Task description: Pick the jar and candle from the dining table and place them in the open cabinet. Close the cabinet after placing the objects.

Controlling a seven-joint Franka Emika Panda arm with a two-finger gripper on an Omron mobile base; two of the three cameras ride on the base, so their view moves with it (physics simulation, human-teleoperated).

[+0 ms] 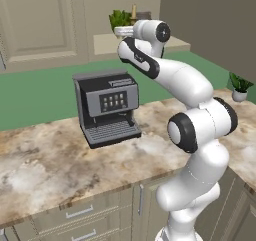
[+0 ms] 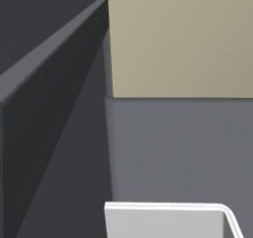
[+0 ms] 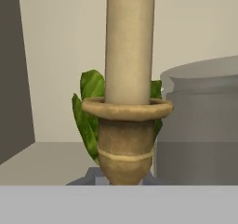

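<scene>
In the left base view, our arm stretches past the coffee machine [image 1: 108, 107] over the dining table [image 1: 45, 170]. Hand view: candle [image 3: 129, 46] fills centre, jar [image 3: 200, 125] beside it; fingers clenched, apparently on the candle. Risk: a swing topples the jar.

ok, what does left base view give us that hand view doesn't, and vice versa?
Left base adds: the coffee machine on the marbled counter, the drawers and the white arm. Hand view adds: the candle close up with its brass cup, and a grey jar beside it. Both: the candle and the leafy plant behind it.
</scene>
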